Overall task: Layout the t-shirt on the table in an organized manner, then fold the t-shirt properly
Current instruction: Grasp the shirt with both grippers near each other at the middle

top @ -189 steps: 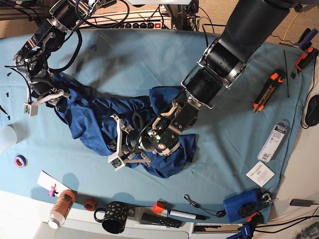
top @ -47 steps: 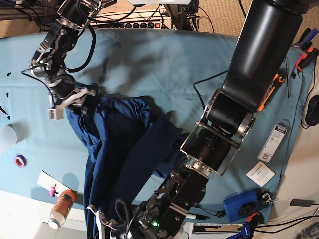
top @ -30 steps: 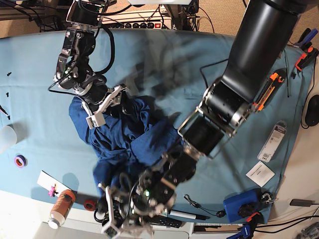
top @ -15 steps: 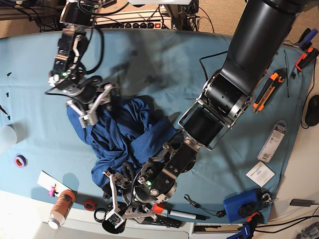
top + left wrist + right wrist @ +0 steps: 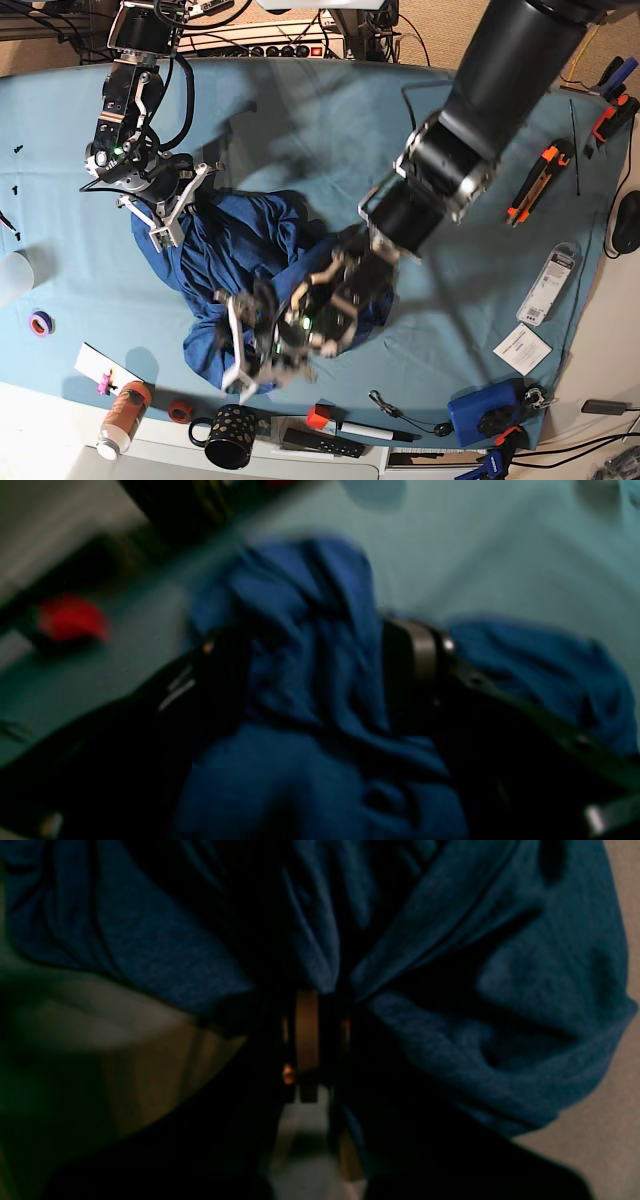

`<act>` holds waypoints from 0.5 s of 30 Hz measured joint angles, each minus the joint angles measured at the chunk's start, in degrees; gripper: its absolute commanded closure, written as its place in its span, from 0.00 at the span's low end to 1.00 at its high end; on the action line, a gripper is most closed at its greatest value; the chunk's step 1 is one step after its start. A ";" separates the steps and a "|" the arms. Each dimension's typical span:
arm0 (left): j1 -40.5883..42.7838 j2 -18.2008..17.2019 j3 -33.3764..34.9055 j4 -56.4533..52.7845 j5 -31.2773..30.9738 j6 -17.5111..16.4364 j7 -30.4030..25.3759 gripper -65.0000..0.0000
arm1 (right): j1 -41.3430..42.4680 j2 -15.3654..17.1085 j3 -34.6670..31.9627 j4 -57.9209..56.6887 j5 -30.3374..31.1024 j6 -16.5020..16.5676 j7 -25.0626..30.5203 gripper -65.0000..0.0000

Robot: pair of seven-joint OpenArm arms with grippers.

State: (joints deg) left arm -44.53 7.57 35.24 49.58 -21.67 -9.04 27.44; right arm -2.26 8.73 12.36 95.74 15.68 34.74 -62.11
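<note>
T-shirt [image 5: 240, 255] bunched mid-worktop [image 5: 330, 130]. Right gripper [image 5: 312, 1005] jaws clamped on a fold; left gripper [image 5: 320, 680] jaws apart over cloth. Best: pinch a hem, then draw apart.

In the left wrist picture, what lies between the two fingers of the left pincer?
A bunched fold of the t-shirt lies between the fingers of the open left pincer. The blurred left wrist view shows it; they do not yet clamp it.
</note>
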 measured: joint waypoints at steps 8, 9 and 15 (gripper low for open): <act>5.03 0.00 0.00 -0.04 -0.17 -1.01 -0.22 0.45 | -1.97 0.17 0.00 0.13 13.25 4.92 -4.92 1.00; 5.16 0.00 0.00 -0.04 -0.46 0.07 -0.26 0.49 | -2.25 0.15 0.00 0.13 13.88 4.98 -4.79 1.00; 5.01 0.00 -0.02 -0.04 -2.01 3.28 -0.46 0.65 | -3.32 0.17 0.00 0.22 14.47 4.96 -4.70 1.00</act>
State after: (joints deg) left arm -39.53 7.57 35.22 49.54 -23.68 -5.76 26.98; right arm -5.58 8.91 12.36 95.96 30.15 39.70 -66.81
